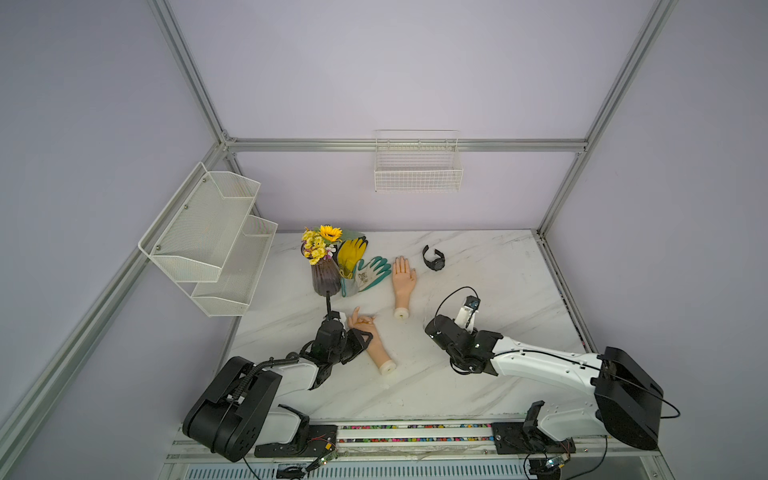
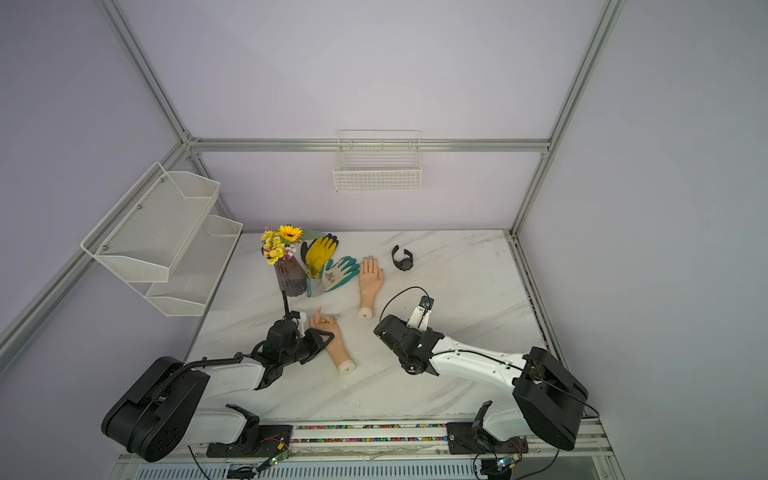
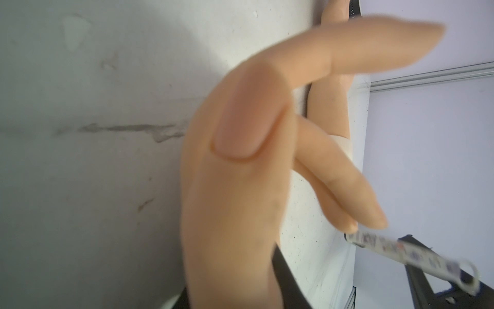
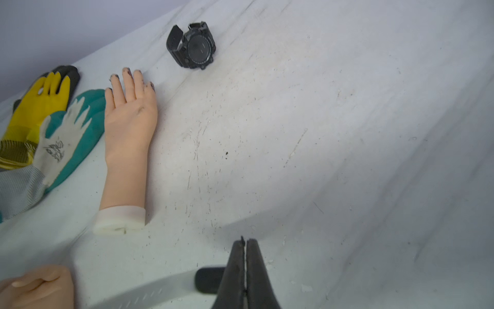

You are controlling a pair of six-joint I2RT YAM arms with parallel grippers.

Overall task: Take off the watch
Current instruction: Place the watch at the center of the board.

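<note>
Watch off the wrist, left arm not yet free

Risk, as I judge it: left gripper (image 1: 360, 340) at 8 o'clock has its jaws clamped across near hand (image 1: 376, 353); retreating without opening would drag it over the table (image 1: 415, 386). Left arm low, wrist rolled sideways. Right gripper (image 4: 244, 246) at 4 o'clock, jaws together on the pale watch's strap, pointing toward 12; a forward sweep could knock far hand (image 1: 403, 282). Another watch, black, lies loose at 1 o'clock, beyond both, on neither hand

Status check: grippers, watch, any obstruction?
Left gripper clamped on near mannequin hand. Right gripper shut, holding the pale watch by its strap. Another watch, black, loose on table, on neither hand. Nothing in the way.
</note>
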